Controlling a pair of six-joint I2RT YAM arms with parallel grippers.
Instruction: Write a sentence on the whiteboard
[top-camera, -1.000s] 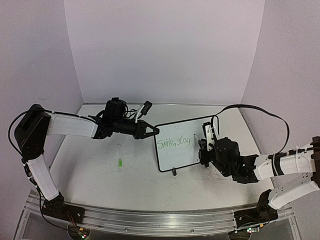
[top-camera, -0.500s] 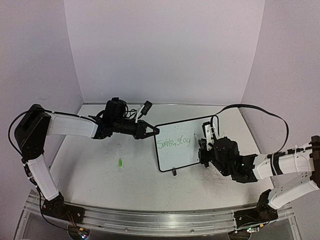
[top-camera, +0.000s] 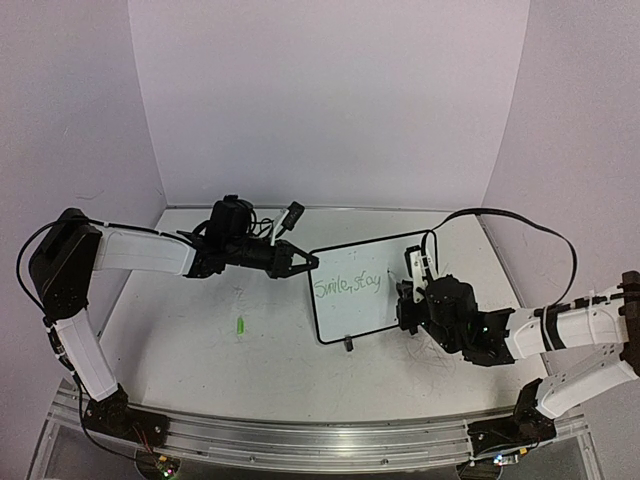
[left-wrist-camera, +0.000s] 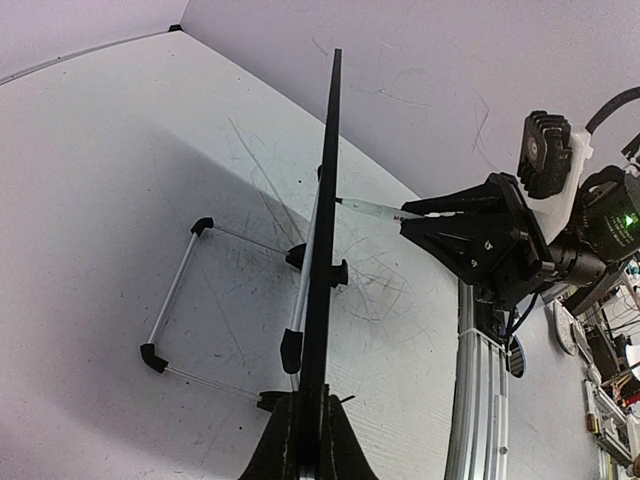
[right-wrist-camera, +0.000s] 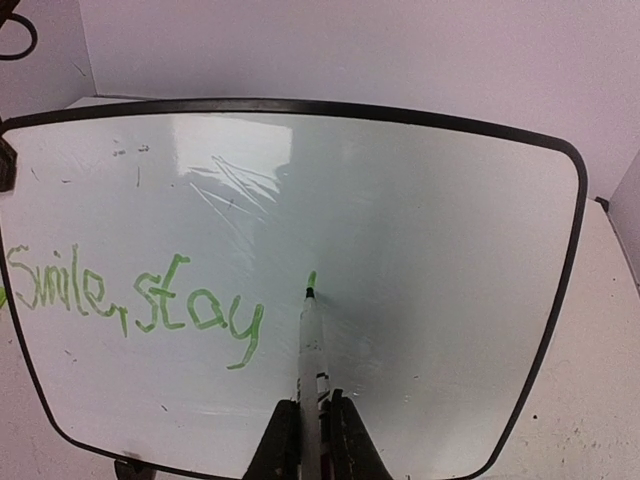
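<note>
My left fingers (left-wrist-camera: 308, 405) are clamped on one side edge of the small glossy whiteboard with a thin black frame (right-wrist-camera: 430, 200), holding it upright above the white desk (top-camera: 180, 340). My right fingers (right-wrist-camera: 312, 405) are closed narrow on the slim white marker (right-wrist-camera: 308, 340). The marker's long axis points at the board face. Its tip appears to touch the board just right of "stay", at a short separate stroke. The thin green cursive sentence (right-wrist-camera: 140, 300) reads "Smile, stay". Bare board lies to the right of the tip, so I judge the next word runs that way.
</note>
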